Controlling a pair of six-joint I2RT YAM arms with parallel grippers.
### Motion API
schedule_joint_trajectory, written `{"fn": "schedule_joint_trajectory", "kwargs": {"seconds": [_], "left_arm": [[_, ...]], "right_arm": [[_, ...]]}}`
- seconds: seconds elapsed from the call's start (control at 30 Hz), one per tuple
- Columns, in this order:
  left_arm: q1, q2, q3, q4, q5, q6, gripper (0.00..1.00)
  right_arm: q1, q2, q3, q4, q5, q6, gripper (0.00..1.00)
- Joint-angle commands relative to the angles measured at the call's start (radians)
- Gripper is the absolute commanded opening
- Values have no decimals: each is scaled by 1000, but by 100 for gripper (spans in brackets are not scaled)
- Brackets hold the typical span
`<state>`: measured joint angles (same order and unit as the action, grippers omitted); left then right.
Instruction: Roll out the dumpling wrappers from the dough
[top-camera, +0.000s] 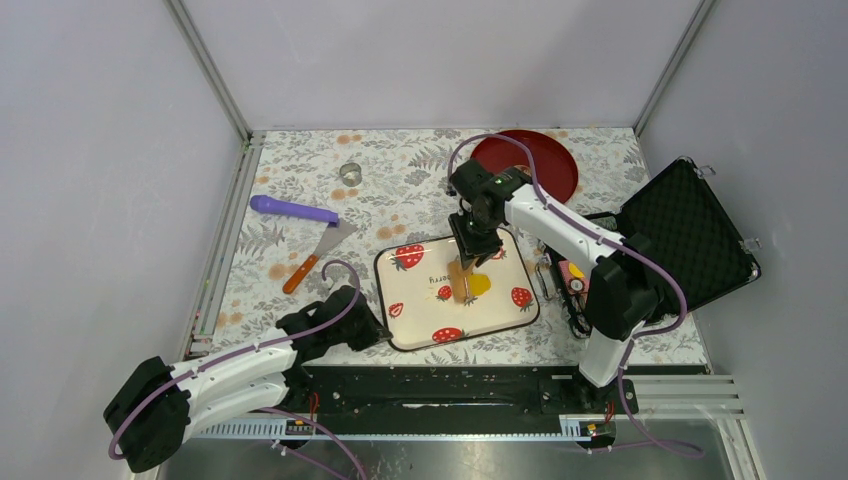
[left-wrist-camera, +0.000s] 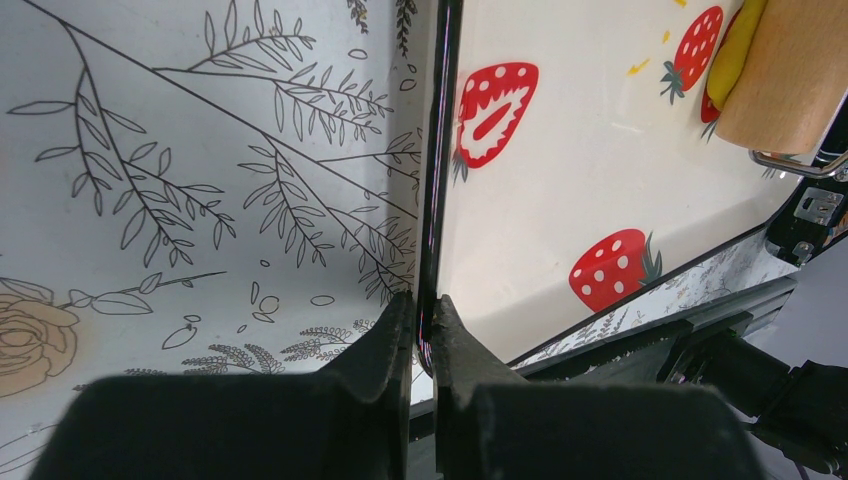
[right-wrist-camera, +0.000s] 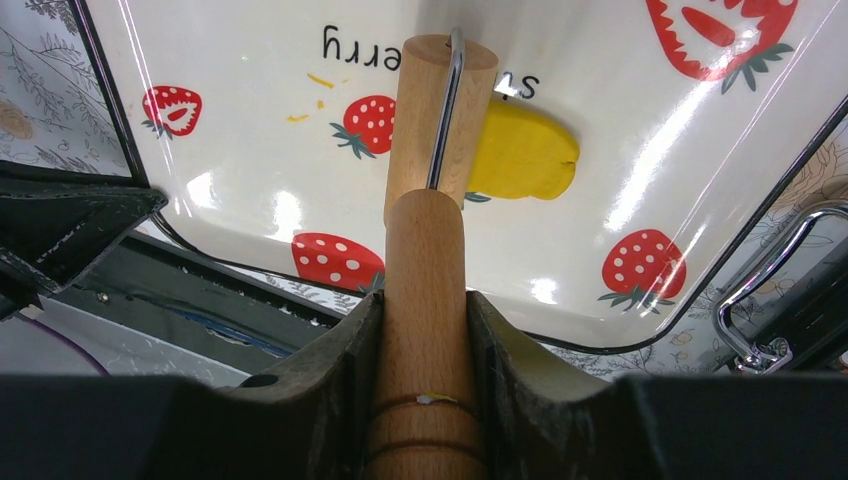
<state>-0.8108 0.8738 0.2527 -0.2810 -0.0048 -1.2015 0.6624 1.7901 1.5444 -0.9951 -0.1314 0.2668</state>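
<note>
A cream tray printed with red strawberries lies on the floral cloth in front of the arms. On it is a flattened patch of yellow dough, which in the right wrist view lies partly under a wooden roller. My right gripper is shut on the roller's handle, and the roller drum rests on the dough's left part. My left gripper is shut on the tray's black left rim, near its front corner. No dumpling wrappers are in view.
Left of the tray lie a purple-handled tool and a wooden-handled spatula. A small metal ring stands at the back. A red plate lies behind the right arm. An open black case stands to the right.
</note>
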Motion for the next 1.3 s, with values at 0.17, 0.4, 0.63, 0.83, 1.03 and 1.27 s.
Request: {"fn": "schedule_joint_trajectory", "kwargs": {"seconds": [0.17, 0.4, 0.63, 0.83, 1.03, 1.27], "left_arm": [[2, 21, -2, -60, -39, 0, 0], [3, 21, -3, -60, -39, 1, 0], [3, 16, -6, -60, -40, -3, 0], [2, 10, -9, -59, -38, -3, 0], [3, 7, -12, -57, -40, -3, 0], [3, 7, -11, -56, -38, -1, 0]], "right_arm": [[63, 40, -87, 19, 83, 0, 0], [103, 41, -94, 35, 104, 43, 0], [108, 4, -110, 88, 72, 122, 0], [93, -89, -97, 154, -5, 171, 0], [92, -147, 1, 65, 120, 133, 0], [48, -146, 60, -15, 181, 79, 0]]}}
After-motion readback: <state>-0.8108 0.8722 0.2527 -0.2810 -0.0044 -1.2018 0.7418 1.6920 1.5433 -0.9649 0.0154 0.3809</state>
